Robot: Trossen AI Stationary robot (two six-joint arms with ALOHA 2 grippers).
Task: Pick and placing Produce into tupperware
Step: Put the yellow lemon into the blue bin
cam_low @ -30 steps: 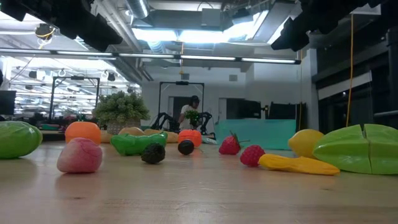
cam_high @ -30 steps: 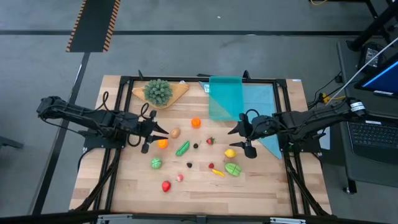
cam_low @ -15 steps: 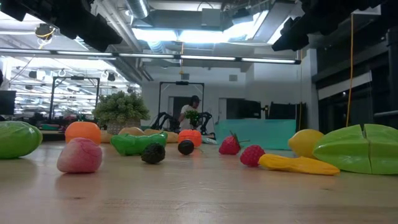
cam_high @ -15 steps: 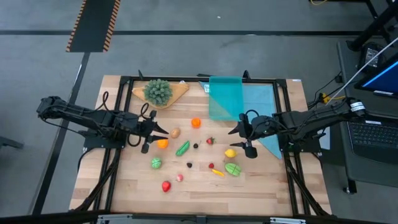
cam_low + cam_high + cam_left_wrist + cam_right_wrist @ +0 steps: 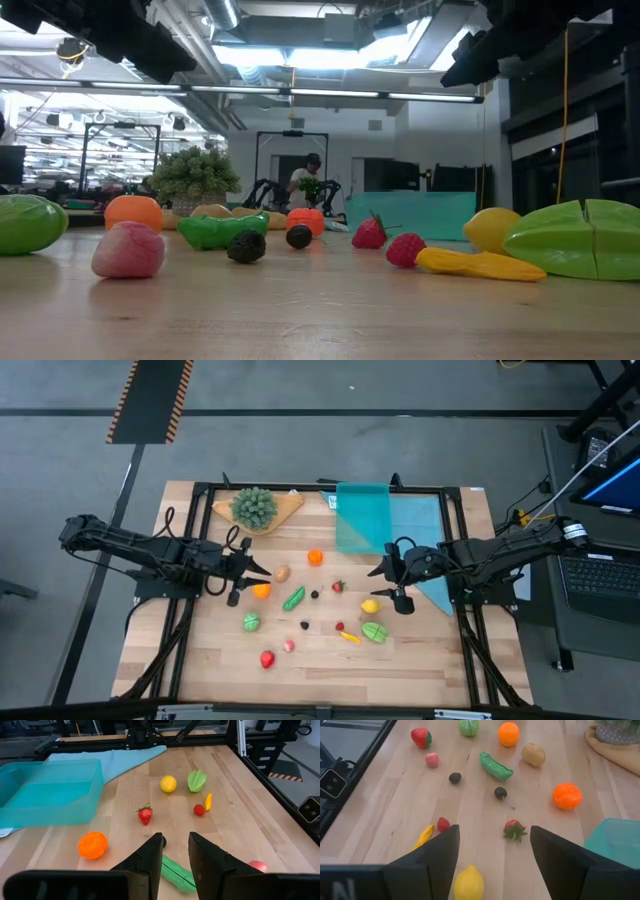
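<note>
Produce (image 5: 293, 598) lies scattered, colourful, beside translucent teal tupperware (image 5: 361, 518).

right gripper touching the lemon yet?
Apart. In the right wrist view the lemon sits on bare wood between the open right gripper fingers, with gaps on both sides.

table (image 5: 420, 660): pale planked wood, smooth matt | tupperware (image 5: 45, 795): translucent teal plastic, glossy | cloth (image 5: 125, 757): soft light-blue fabric | Produce (image 5: 565, 240): smooth moulded plastic, slight sheen

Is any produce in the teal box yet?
No, the left wrist view shows the teal box empty, with the produce lying on the table.
</note>
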